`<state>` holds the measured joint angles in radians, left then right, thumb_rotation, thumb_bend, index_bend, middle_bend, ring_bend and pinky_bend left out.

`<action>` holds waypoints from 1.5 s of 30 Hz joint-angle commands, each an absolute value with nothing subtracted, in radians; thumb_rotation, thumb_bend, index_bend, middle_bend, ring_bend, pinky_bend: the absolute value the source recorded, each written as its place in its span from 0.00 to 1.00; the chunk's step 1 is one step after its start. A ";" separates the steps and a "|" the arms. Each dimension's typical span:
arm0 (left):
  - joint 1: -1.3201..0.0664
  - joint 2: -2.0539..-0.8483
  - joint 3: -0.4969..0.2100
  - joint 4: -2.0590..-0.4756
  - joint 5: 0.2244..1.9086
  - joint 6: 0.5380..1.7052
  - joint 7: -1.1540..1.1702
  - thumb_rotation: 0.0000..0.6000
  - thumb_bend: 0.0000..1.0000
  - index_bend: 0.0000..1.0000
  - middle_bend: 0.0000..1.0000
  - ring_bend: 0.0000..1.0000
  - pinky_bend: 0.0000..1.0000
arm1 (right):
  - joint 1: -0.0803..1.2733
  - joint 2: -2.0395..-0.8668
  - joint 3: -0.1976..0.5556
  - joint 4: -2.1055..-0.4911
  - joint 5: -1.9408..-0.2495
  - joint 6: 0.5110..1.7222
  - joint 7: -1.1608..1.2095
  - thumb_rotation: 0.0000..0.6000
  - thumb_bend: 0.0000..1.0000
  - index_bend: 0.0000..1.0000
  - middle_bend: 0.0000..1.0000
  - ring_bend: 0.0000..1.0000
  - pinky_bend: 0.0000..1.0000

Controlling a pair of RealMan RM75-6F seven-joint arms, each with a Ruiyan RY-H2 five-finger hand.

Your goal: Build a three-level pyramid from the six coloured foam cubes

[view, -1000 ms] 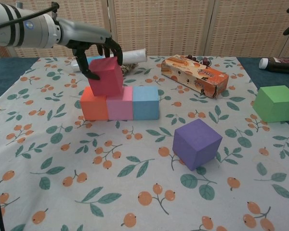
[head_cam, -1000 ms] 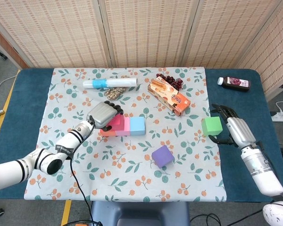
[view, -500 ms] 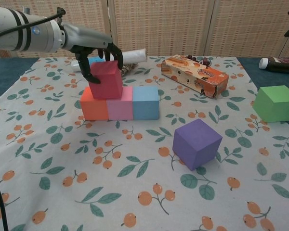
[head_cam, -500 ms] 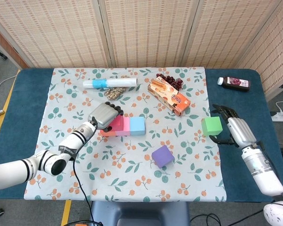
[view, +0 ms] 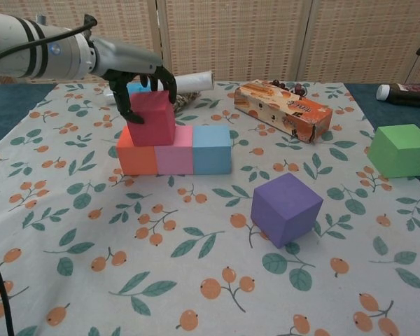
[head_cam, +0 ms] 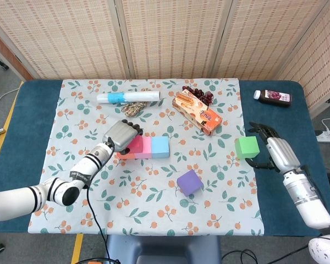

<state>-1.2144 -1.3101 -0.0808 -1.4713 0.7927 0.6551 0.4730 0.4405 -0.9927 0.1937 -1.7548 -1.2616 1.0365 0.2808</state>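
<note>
— So where do we stand, reading from the left?

— Our left hand [view: 136, 87] holds the red cube [view: 152, 117] down on the seam between the orange cube [view: 136, 155] and pink cube [view: 175, 155]; the blue cube [view: 212, 148] closes that row.

— And the next piece?

— We judge the purple cube [head_cam: 189, 182], lying at about five o'clock from the row, between both arms. The green cube [head_cam: 247, 147] sits at three o'clock, just beside our right hand [head_cam: 275, 149], whose fingers are spread, holding nothing.

My left hand [view: 136, 73] grips the red cube [view: 152, 117], fingers [view: 169, 85] over its top; directly beneath the fingers sit the orange cube [view: 136, 155] and pink cube [view: 175, 153].
</note>
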 commanded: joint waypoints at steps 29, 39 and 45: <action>-1.240 -1.316 -0.047 -1.479 0.747 0.671 0.505 1.00 0.30 0.22 0.11 0.22 0.22 | 0.435 -0.990 0.198 -1.751 -1.264 1.039 0.294 1.00 0.18 0.00 0.18 0.00 0.00; -1.243 -1.312 -0.035 -1.495 0.745 0.685 0.522 1.00 0.31 0.21 0.08 0.20 0.23 | 0.432 -0.989 0.198 -1.751 -1.267 1.040 0.303 1.00 0.18 0.00 0.18 0.00 0.00; -1.241 -1.300 -0.037 -1.510 0.753 0.691 0.516 1.00 0.31 0.21 0.06 0.18 0.23 | 0.430 -0.990 0.197 -1.751 -1.269 1.042 0.304 1.00 0.18 0.00 0.18 0.00 0.00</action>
